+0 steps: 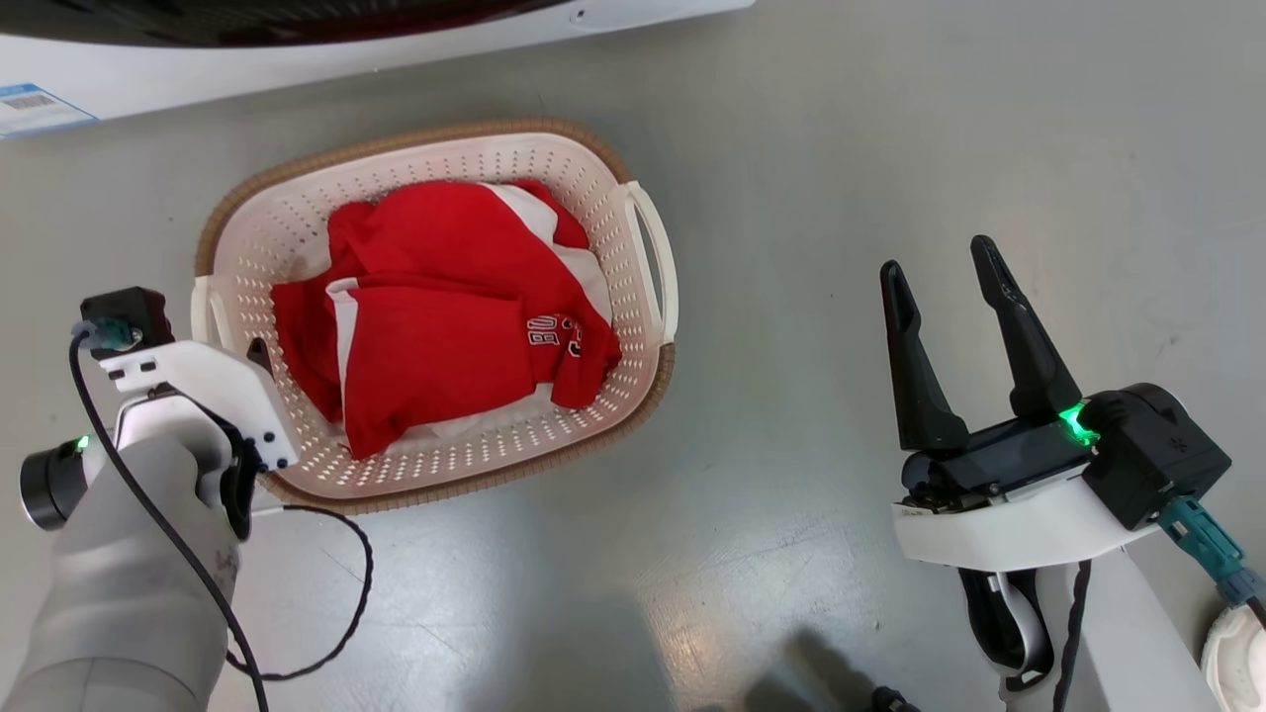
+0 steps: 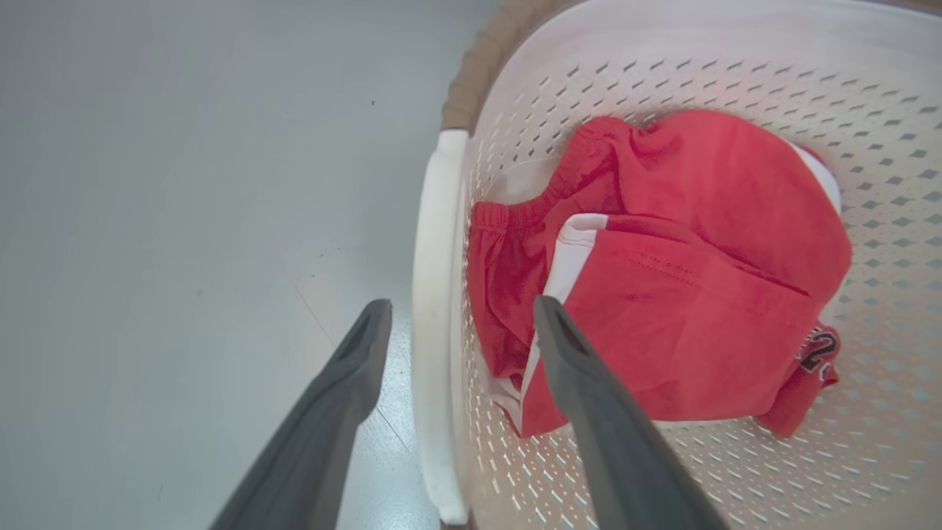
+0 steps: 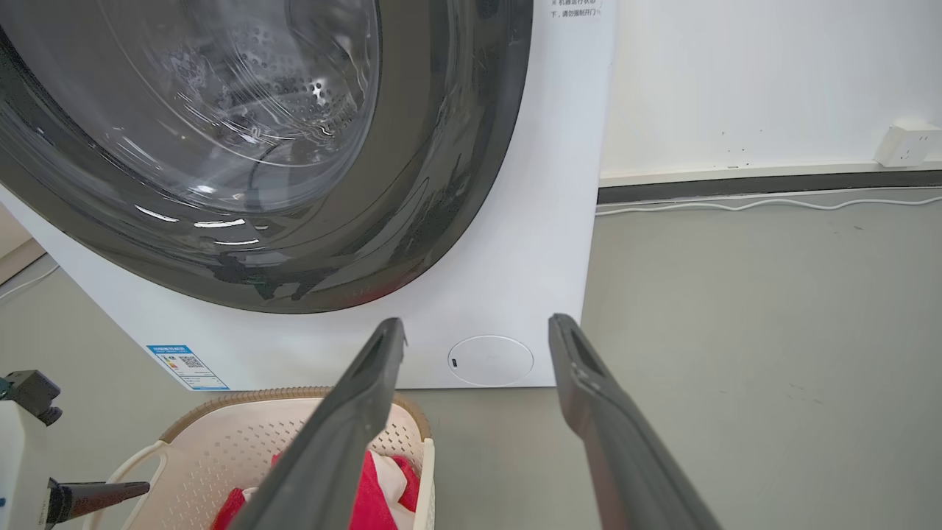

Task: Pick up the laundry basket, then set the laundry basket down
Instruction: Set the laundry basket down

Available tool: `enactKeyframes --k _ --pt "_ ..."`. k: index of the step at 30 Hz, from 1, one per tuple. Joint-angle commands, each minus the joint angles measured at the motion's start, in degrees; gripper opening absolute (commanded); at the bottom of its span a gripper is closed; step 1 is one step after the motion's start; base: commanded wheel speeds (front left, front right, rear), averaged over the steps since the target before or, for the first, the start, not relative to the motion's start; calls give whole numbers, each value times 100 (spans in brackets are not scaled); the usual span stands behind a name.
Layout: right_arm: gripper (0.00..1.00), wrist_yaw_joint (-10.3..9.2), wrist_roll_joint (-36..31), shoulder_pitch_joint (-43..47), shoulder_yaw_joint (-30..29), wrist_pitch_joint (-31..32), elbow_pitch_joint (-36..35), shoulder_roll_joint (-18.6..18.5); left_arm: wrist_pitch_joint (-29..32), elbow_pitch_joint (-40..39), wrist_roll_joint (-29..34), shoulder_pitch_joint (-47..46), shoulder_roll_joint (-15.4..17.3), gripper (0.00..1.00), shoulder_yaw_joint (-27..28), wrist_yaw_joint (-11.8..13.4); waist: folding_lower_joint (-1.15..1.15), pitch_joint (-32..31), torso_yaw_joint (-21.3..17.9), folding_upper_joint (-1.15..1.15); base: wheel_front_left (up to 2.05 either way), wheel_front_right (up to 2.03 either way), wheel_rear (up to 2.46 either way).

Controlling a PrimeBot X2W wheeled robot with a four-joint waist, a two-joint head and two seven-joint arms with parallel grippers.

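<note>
Left gripper [image 2: 462,303] is open astride the left handle [image 2: 434,258] of the basket [image 1: 593,198], one finger outside over the floor [image 1: 791,494] and one inside above a red garment [image 1: 445,326], clamping nothing. The basket rests on the floor before a washer [image 3: 530,258]. That fits a grasp about to close or a release after setting down. The right gripper [image 1: 940,255] hangs open and empty, well apart. The garment's print shows a "2"; the washer's blue label [image 3: 188,366] is too small to read.

Bright, even indoor light. Pale sheen and soft shadows lie on the floor [image 1: 692,554], lower centre. Reflections streak the washer door [image 3: 243,147]. Wrist views curve at edges.
</note>
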Motion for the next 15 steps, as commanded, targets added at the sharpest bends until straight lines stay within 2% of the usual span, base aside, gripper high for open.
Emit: enactKeyframes --k 1,7,15 --pt "100 34 41 33 124 -52 -93 -13 -53 -37 -74 260 162 100 78 29 0 -83 16 0 0 0 0" --pt "100 34 13 100 97 -52 -25 -13 -183 -35 -173 466 81 100 91 -34 0 -443 99 0 0 0 0" --pt "100 34 -107 178 61 -52 131 -100 -739 -46 -368 808 -92 100 186 -222 0 -1102 292 0 0 0 0"
